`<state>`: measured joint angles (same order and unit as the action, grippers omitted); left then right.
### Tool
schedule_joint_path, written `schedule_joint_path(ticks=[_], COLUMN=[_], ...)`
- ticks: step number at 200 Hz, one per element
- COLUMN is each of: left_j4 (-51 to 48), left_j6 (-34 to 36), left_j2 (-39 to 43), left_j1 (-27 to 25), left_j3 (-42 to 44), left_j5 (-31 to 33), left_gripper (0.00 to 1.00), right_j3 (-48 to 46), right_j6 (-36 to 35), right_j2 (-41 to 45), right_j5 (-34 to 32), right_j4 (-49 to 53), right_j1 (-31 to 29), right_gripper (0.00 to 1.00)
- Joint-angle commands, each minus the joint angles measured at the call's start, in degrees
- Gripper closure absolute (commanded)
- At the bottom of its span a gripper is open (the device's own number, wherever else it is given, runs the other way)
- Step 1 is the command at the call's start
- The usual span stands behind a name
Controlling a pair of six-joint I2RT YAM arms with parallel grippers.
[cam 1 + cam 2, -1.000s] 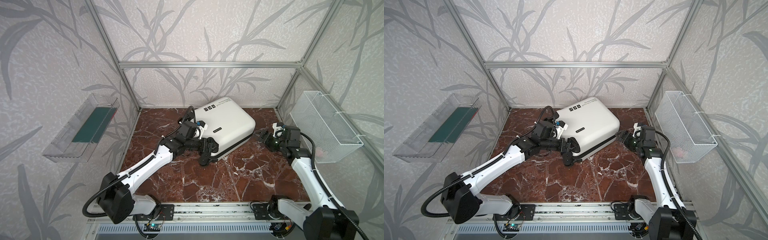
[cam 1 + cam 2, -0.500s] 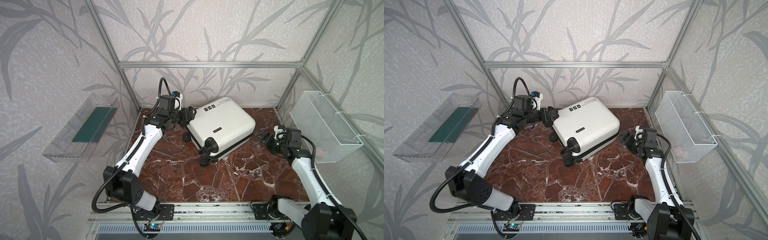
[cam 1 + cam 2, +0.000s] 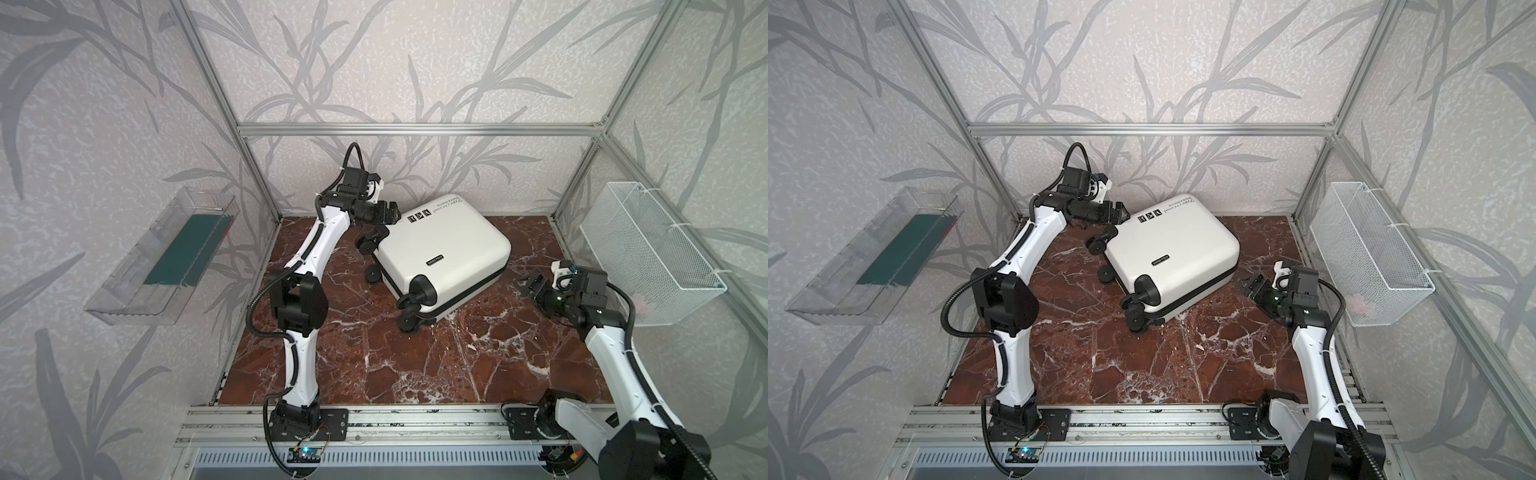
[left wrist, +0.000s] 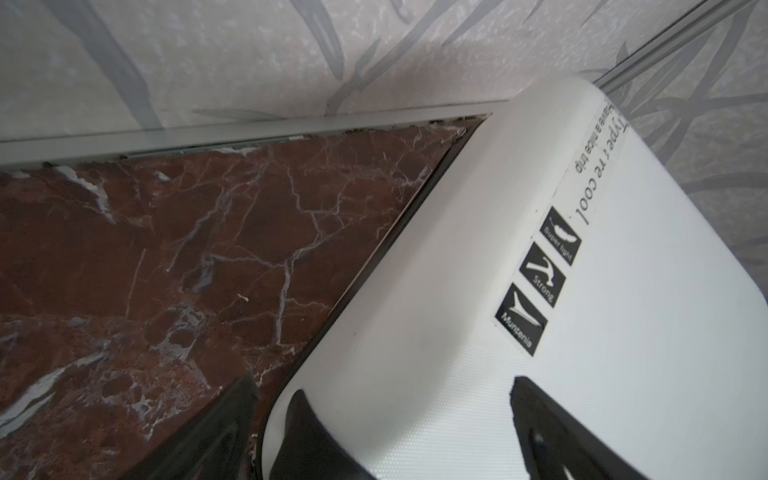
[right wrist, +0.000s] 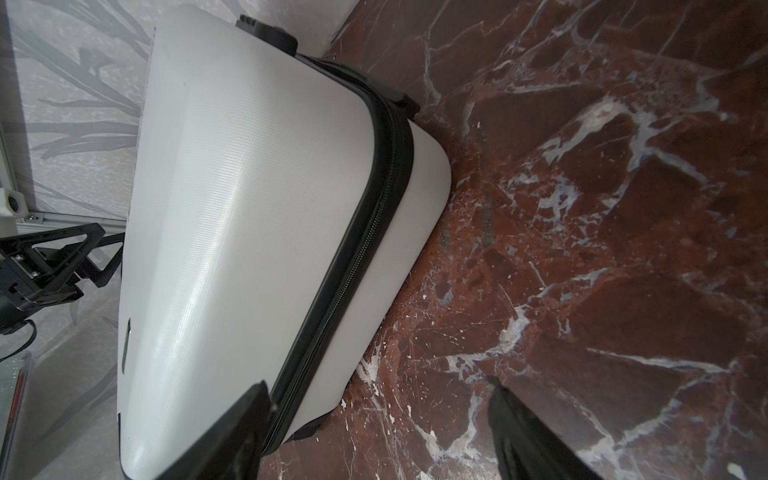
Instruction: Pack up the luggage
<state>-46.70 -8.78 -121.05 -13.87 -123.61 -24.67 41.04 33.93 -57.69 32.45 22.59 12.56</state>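
The closed suitcase point(image 3: 449, 245) is laid slantwise, wheel end at the left fingers point(image 4: 552, 428), which are spread wide and empty. The right fingers point(image 5: 243, 432), equally open, are found near its opposite end.

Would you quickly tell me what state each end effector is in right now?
Left end effector: open, holding nothing, at a corner of the luggage.
Right end effector: open, holding nothing, beside the luggage.
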Motion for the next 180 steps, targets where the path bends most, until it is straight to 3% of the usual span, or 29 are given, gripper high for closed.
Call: schedule_joint_path(ticks=[1, 67, 117, 127, 155, 180], left_j4=[-6.9, 6.7, 22.4, 26.2, 30.4, 28.1], left_j6=[3.0, -0.9, -10.8, -14.0, -21.5, -23.4], left_j2=[1.1, 16.4, 33.5, 37.3, 46.5, 49.2], left_j1=[0.0, -1.8, -4.7, -4.7, -4.0, -3.5], left_j3=[-0.6, 27.7, 52.9, 57.5, 66.3, 67.0], left_j5=[-5.4, -14.9, -16.2, -13.4, 3.2, 9.2], left_gripper=[0.03, 0.04, 0.04, 0.04, 0.01, 0.01], right_j3=[-0.8, -0.3, 3.8, 4.7, 9.3, 14.6], right_j6=[-1.2, 2.1, 2.1, 2.1, 2.1, 2.1], right_j2=[0.8, -5.6, -19.4, -22.1, -29.4, -35.1], right_j5=[1.8, -0.1, 2.1, 2.3, 1.7, 1.0], right_j4=[0.9, -4.1, -7.9, -9.2, -10.2, -9.9], right_j1=[1.4, 2.1, 2.0, 1.7, -0.2, -4.5], right_gripper=[0.18, 0.20, 0.48, 0.50, 0.52, 0.53])
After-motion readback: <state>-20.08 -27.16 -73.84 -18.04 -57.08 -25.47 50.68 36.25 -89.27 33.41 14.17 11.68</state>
